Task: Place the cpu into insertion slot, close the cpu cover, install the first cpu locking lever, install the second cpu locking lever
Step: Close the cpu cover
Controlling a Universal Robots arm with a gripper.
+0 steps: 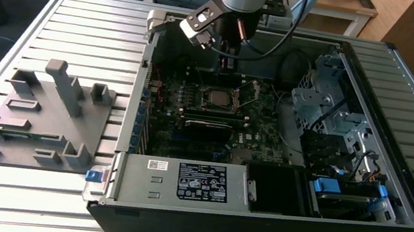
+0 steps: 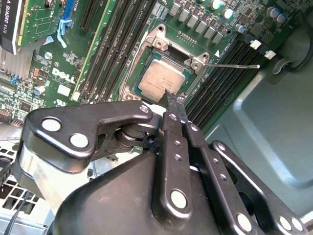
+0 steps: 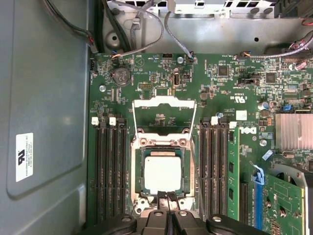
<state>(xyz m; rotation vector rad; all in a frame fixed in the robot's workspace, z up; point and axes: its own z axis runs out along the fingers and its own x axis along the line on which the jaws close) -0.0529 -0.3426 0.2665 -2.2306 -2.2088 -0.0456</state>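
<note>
Hovering at cpu (image 3: pixel 163 172) edge inside insertion slot (image 3: pixel 139 171), gripper (image 3: pixel 168 196) fingers pressed together; cpu cover (image 3: pixel 164 101) flipped open.

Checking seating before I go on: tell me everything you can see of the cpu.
The cpu is a flat square chip with a pale silvery-grey, metal-looking face. It lies flat inside the insertion slot, edges square to the socket's rim. The cpu cover is swung open beyond the socket, so nothing covers the chip. The end effector, fingertips together, sits at the middle of one edge; contact cannot be told.
</note>
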